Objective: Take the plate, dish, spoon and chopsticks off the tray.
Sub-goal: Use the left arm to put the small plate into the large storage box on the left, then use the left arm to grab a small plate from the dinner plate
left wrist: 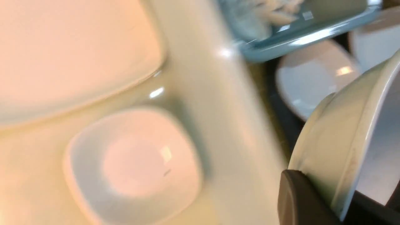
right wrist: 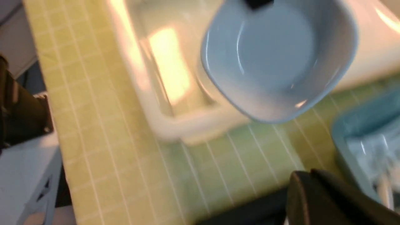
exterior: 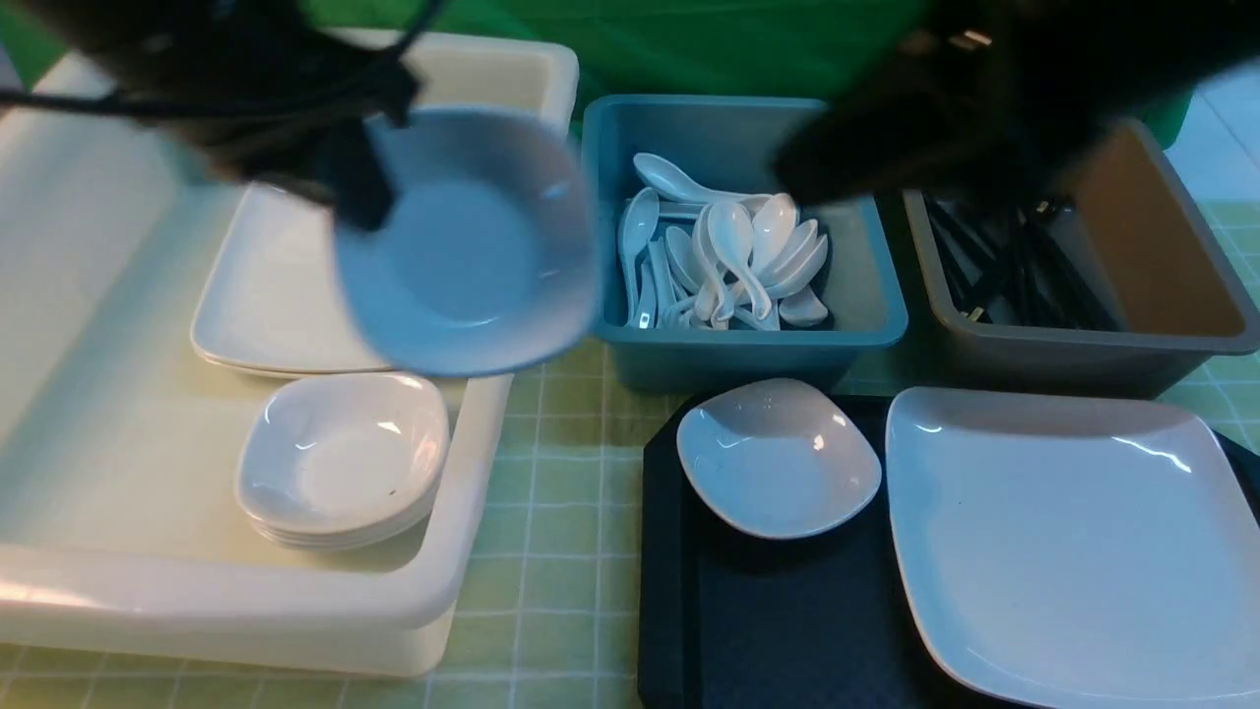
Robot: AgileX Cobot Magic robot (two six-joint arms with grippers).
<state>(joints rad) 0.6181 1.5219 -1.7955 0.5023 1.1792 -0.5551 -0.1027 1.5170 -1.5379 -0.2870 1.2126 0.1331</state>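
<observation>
My left gripper [exterior: 356, 189] is shut on the rim of a small white dish [exterior: 468, 241], holding it tilted in the air over the cream bin's right edge. The left wrist view shows that rim pinched between the gripper's [left wrist: 340, 206] dark fingers. A second dish [exterior: 778, 458] and the big square plate [exterior: 1063, 542] rest on the black tray [exterior: 768, 630]. White spoons [exterior: 733, 251] fill the blue bin; black chopsticks [exterior: 1014, 266] lie in the grey-brown bin. My right gripper [exterior: 847, 162] hangs blurred over the blue bin, shut and holding nothing [right wrist: 304, 181].
The cream bin [exterior: 118, 492] at left holds stacked large plates [exterior: 276, 295] and stacked small dishes [exterior: 340, 458]. The blue bin [exterior: 738, 340] and grey-brown bin [exterior: 1083, 345] stand behind the tray. A green checked cloth [exterior: 551, 551] covers the table.
</observation>
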